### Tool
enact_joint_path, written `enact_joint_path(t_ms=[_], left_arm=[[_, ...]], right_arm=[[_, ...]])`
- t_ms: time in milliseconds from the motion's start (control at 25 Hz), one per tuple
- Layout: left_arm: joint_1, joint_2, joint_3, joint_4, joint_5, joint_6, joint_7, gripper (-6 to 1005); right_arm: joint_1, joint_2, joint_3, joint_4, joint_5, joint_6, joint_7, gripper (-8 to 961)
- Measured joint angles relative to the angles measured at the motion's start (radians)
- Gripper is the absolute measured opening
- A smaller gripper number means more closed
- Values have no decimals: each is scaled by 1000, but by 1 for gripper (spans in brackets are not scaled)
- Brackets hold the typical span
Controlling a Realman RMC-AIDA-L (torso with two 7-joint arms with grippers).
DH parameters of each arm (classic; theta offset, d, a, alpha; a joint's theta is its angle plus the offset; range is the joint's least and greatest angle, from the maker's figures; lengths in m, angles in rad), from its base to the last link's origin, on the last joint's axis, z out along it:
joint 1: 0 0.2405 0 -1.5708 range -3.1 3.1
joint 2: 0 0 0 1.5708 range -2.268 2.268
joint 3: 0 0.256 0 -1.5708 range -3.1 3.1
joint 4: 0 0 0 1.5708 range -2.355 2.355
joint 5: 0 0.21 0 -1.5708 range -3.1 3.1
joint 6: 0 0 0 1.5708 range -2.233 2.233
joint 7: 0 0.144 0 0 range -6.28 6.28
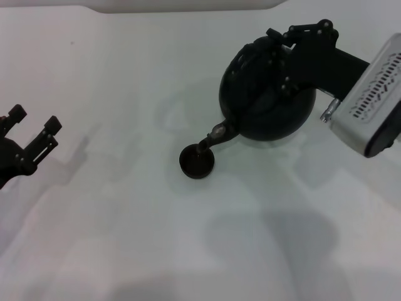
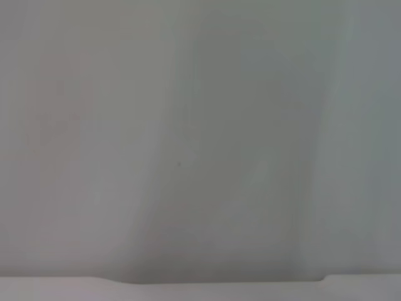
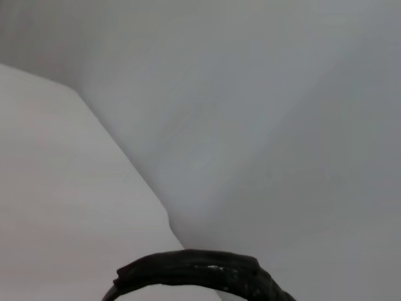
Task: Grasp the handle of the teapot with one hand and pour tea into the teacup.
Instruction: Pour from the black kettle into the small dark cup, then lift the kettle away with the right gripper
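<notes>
The round matte-black teapot (image 1: 269,103) hangs tilted at the right of the head view, its short spout (image 1: 216,135) pointing down over the teacup. My right gripper (image 1: 276,59) is shut on the handle (image 1: 254,53) over the pot's top. The tiny dark teacup (image 1: 197,161) stands on the white table just under the spout's tip. The right wrist view shows only a curved black piece of the handle (image 3: 194,269) at its edge. My left gripper (image 1: 34,135) is open and empty at the table's left edge, far from the cup.
The white table (image 1: 125,219) runs across the whole head view, with a pale raised edge (image 1: 188,5) at the back. The left wrist view shows only bare white surface (image 2: 200,150).
</notes>
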Motion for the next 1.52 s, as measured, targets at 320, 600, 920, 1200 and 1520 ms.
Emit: enact_joint_path(t_ms=[320, 600, 920, 1200, 1520], left_arm=[[-9, 0, -12, -23, -2, 0, 13, 776], [-9, 0, -21, -24, -2, 0, 13, 776], [-9, 0, -23, -24, -1, 17, 14, 776], [-19, 0, -23, -24, -1, 29, 14, 775], [-27, 0, -23, -25, -2, 35, 14, 775]], right_arm=[[2, -1, -46, -12, -4, 85, -66, 118], [-7, -1, -59, -31, -5, 101, -103, 113], [-14, -2, -75, -40, -5, 112, -137, 110], [-22, -1, -119, -54, -62, 180, -150, 111], [-23, -2, -128, -60, -67, 196, -155, 107]])
